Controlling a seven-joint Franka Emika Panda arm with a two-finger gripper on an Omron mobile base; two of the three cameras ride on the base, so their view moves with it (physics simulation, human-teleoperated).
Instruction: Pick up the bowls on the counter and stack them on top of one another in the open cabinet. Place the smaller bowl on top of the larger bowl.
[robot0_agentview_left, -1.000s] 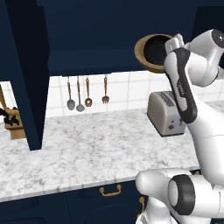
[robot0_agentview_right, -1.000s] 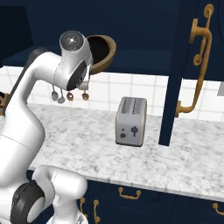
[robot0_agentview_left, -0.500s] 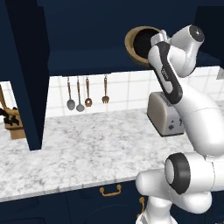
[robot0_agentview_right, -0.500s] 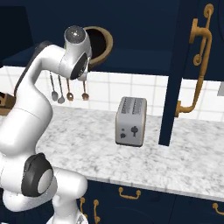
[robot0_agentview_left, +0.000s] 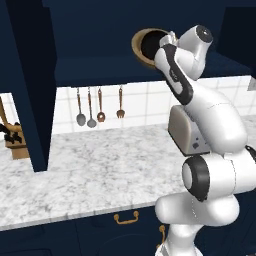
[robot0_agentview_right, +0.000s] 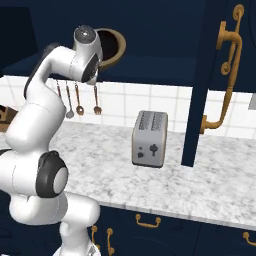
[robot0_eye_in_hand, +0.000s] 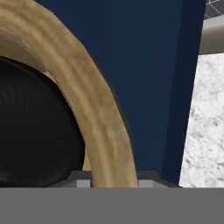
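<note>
Holding stacked bowls at the open cabinet (robot0_agentview_left: 100, 45).
Gripper (robot0_eye_in_hand: 109, 181) fingers pinch the larger bowl (robot0_agentview_left: 140, 47) by its rim, tilted, the smaller bowl (robot0_agentview_left: 152, 45) nested inside.

Tan wooden bowl (robot0_eye_in_hand: 94, 109), glossy black bowl (robot0_eye_in_hand: 35, 140), navy cabinet (robot0_eye_in_hand: 144, 65).

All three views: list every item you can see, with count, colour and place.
larger bowl: 1, tan wood, tipped on edge at the open cabinet's recess, rim between the fingertips
smaller bowl: 1, glossy black, nested inside the wooden one
open cabinet: 1, dark navy, above the counter
counter: 1, white-grey marble
toaster: 1, silver, on counter
hanging utensils: 4, brown-handled, on tiled wall
knife block: 1, tan, counter's far left
cabinet doors: 2, navy, brass handle seen on one, open, one on each side
gripper: 1, dark tips, clamping the wooden rim
</note>
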